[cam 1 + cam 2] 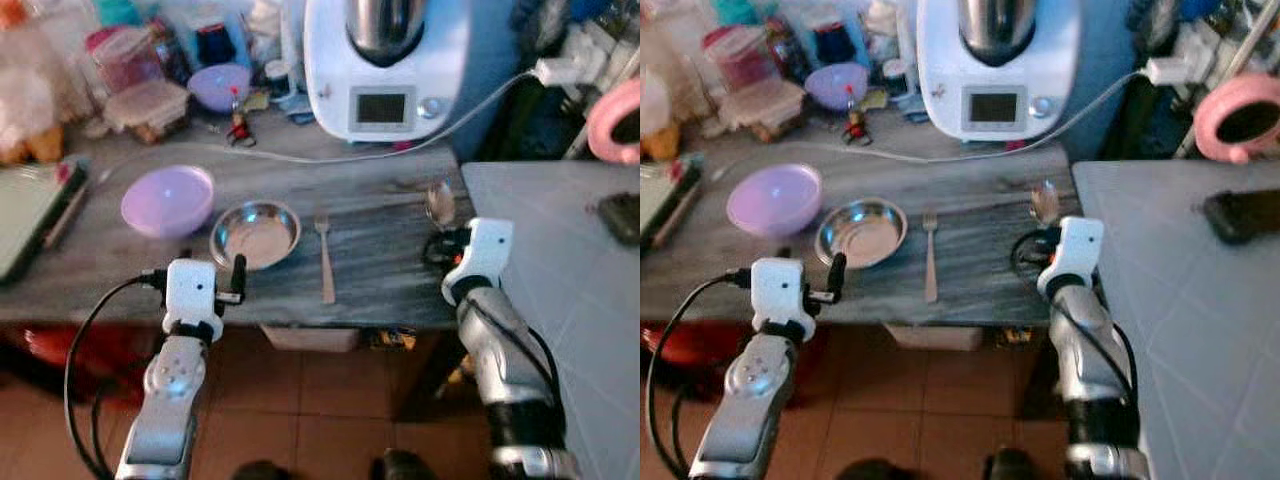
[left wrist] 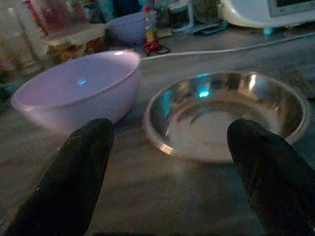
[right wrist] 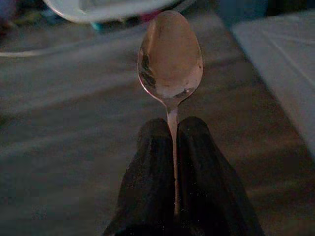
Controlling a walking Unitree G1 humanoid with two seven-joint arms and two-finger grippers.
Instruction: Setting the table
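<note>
Now | right gripper (image 3: 173,142) jaws clamp spoon (image 3: 170,56), bowl pointing away | left gripper (image 2: 172,162) jaws apart.

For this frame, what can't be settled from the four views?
- Spoon handle: in the right wrist view it runs between the right gripper's shut fingers, its far end out of sight, so its length is unknown.
- Steel bowl near rim: a left gripper finger covers part of it in the left wrist view.
- Back clutter: blurred in the eye views.

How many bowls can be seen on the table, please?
3: a purple bowl at left, a steel bowl beside it, a smaller purple bowl among the back clutter, which may hide more.
</note>
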